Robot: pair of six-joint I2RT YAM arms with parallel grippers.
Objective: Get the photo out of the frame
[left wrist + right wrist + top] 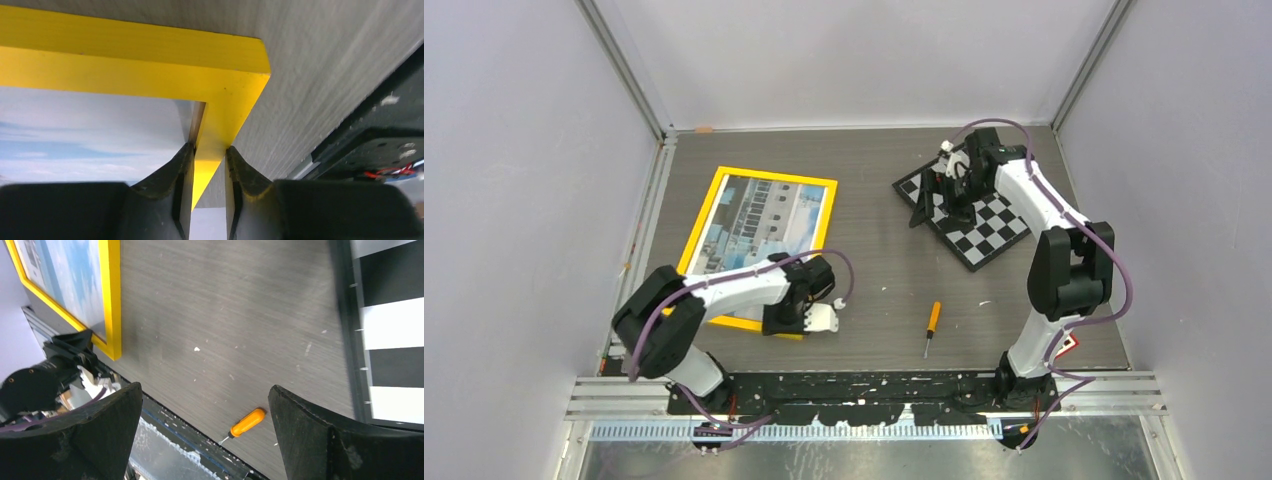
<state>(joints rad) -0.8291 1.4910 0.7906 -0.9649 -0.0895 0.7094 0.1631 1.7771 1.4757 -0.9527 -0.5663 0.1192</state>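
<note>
the photo (764,225) lies face up inside the yellow frame (774,177), on the left half of the table (874,270). we see the left gripper (207,152) clenched on the frame's border beside its near right corner. the right gripper (204,390) hangs released and empty above the checkerboard (994,225). we judge the task barely begun: frame not yet turned over, photo not yet out.

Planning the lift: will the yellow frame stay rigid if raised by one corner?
Likely stiff: the frame has a thick, solid-looking border. Gripped only near a corner by the left end effector, it may swing or twist. Its smooth paint could slip.
</note>
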